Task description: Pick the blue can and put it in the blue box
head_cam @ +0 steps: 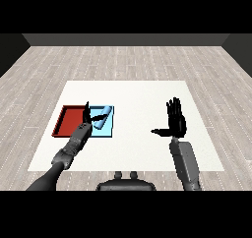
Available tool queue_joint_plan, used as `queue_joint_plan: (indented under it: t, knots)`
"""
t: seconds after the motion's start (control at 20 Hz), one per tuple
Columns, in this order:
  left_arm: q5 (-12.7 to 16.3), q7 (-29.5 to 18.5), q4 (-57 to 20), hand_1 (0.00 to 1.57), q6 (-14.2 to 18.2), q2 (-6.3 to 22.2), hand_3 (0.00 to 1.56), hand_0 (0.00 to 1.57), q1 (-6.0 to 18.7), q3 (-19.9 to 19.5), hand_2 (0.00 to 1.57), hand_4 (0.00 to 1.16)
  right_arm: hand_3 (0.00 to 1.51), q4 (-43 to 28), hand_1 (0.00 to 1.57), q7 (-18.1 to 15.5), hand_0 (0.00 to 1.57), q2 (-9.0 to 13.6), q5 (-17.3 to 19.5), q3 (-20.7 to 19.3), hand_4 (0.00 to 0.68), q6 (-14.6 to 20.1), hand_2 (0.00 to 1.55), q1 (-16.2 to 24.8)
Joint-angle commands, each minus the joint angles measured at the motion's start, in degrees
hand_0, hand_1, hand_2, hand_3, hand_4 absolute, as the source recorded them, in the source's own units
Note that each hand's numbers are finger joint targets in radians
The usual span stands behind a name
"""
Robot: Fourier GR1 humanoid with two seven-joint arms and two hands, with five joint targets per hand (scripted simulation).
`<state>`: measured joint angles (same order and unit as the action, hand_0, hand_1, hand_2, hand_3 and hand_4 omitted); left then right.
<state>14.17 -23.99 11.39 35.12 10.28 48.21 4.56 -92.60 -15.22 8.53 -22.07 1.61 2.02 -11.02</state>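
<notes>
The left hand (pixel 87 115) covers the seam between the red tray (pixel 69 121) and the light blue tray (pixel 105 130), hiding the red tray's right wall and the blue one's left part. Whether its fingers touch the blue can (pixel 102 116) (lying tilted in the blue tray) is too small to tell. Both forearms run out of view at the near edge.

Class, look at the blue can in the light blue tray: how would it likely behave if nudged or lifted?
The blue can appears to lie on its side in the light blue tray, so a nudge would probably roll it. The tray's rim would likely stop it. Its smooth round body may slip, so fingers should curl round it.
</notes>
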Motion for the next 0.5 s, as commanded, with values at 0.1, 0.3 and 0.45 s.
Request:
queue_joint_plan:
  t: [0.1,0.3,0.45]
  knots:
    - [2.9,-17.0,15.6,0.0,-11.6,-2.5,0.0,0.0,-0.5,-1.6,0.0,0.0,0.0,-1.2,0.0,1.0,0.0,2.3,1.0,0.3,0.0,-1.2,0.0,0.9]
    - [4.6,-19.5,23.9,0.0,-27.0,-1.2,0.0,0.0,-5.1,0.7,0.0,0.0,0.0,1.4,0.0,0.0,0.0,2.1,2.0,1.6,0.0,-2.6,0.0,2.7]
    - [6.7,-19.2,30.3,0.0,-32.7,-3.7,0.0,0.0,-13.3,2.6,0.0,0.0,0.0,3.5,0.0,-1.0,0.0,1.9,3.2,2.4,0.0,-3.1,0.0,3.0]
